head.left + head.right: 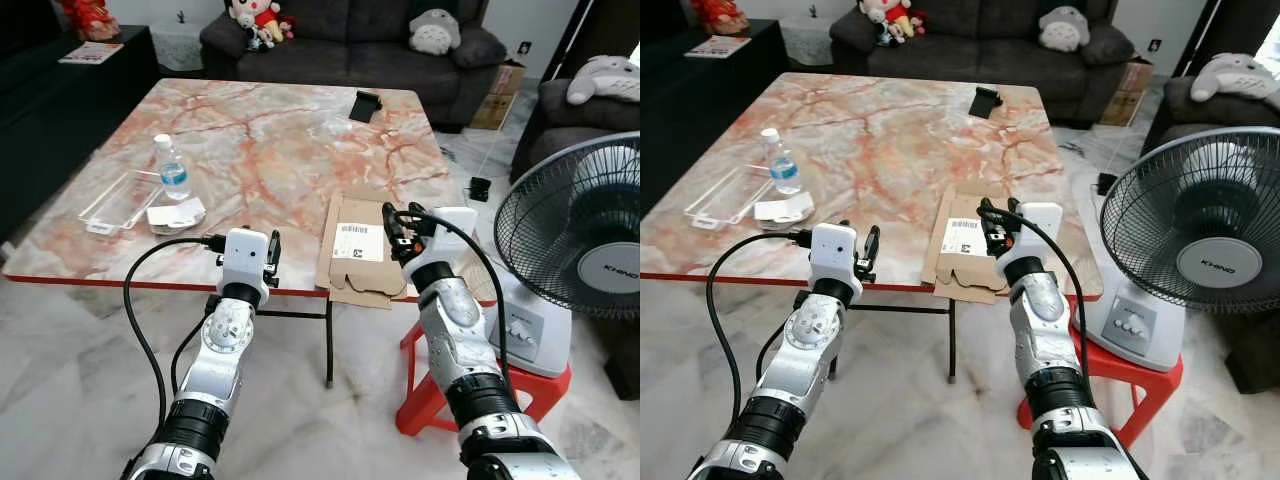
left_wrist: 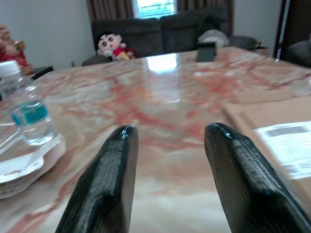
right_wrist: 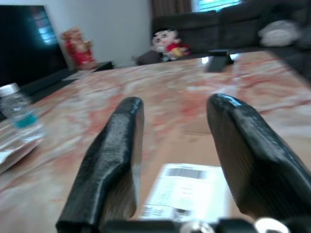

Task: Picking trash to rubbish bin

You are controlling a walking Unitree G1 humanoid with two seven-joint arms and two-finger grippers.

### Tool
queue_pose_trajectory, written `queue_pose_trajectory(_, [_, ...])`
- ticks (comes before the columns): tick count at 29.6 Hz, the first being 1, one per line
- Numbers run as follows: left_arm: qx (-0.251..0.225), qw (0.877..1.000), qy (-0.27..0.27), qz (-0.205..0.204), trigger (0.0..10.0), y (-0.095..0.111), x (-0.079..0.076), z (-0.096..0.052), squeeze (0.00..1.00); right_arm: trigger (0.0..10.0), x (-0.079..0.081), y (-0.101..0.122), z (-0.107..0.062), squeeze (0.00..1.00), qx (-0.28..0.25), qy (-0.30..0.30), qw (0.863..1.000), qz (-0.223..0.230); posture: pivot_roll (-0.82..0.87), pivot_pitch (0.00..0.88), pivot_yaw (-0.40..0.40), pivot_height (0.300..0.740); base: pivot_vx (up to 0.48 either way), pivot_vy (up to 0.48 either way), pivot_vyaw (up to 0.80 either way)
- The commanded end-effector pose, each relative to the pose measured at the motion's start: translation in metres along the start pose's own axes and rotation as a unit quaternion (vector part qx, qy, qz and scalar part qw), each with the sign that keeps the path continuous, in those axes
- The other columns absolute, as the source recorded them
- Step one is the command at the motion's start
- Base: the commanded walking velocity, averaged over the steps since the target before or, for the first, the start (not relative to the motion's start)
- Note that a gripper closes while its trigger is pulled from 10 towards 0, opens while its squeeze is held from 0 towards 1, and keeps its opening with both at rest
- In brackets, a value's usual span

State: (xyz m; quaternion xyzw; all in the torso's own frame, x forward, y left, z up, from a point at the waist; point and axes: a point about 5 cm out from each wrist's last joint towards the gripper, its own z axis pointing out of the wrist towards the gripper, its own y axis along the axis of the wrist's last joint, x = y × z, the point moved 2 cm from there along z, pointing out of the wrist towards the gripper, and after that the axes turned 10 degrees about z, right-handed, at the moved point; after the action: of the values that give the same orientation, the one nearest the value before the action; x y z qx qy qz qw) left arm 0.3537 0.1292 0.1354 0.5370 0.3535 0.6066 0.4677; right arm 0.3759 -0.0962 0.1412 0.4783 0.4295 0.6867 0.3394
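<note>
A flattened cardboard box [image 1: 362,248] with a white label lies on the marble table [image 1: 260,150] at its near right edge, partly overhanging. My right gripper [image 1: 405,228] hovers open just over the box's right side, and the label [image 3: 187,190] sits below its fingers. My left gripper [image 1: 271,256] is open at the table's near edge, left of the box. A small water bottle [image 1: 173,168] stands at the near left, with a crumpled white wrapper [image 1: 176,214] in front of it and a clear plastic tray [image 1: 120,200] to its left.
A black stand [image 1: 366,104] and a clear plastic piece [image 1: 335,128] lie at the table's far side. A floor fan [image 1: 575,225] on a red stool [image 1: 440,390] stands close to my right arm. A dark sofa [image 1: 350,40] runs along the back.
</note>
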Motion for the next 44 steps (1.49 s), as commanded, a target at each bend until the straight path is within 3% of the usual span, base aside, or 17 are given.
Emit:
queue_pose_trajectory(1, [-0.003, 1.0, -0.009, -0.001, 10.0, 0.003, -0.005, 0.002, 0.0, 10.0, -0.005, 0.006, 0.0, 0.0, -0.008, -0.004, 1.0, -0.007, 0.0, 0.046, -0.056, 0.74, 0.337, 0.0, 0.0])
queue_pose_trajectory(36, [-0.001, 1.0, -0.018, -0.003, 10.0, 0.004, -0.008, -0.002, 0.0, 10.0, 0.002, 0.0, -0.001, 0.0, 0.007, 0.008, 1.0, -0.002, 0.01, 0.052, -0.055, 0.74, 0.341, 0.0, 0.0])
queue_pose_trajectory(44, [0.005, 0.999, -0.038, -0.005, 10.0, 0.001, -0.014, -0.011, 0.0, 10.0, 0.006, -0.006, -0.006, 0.0, 0.012, 0.008, 1.0, 0.01, 0.01, 0.078, -0.045, 0.74, 0.204, 0.0, 0.0])
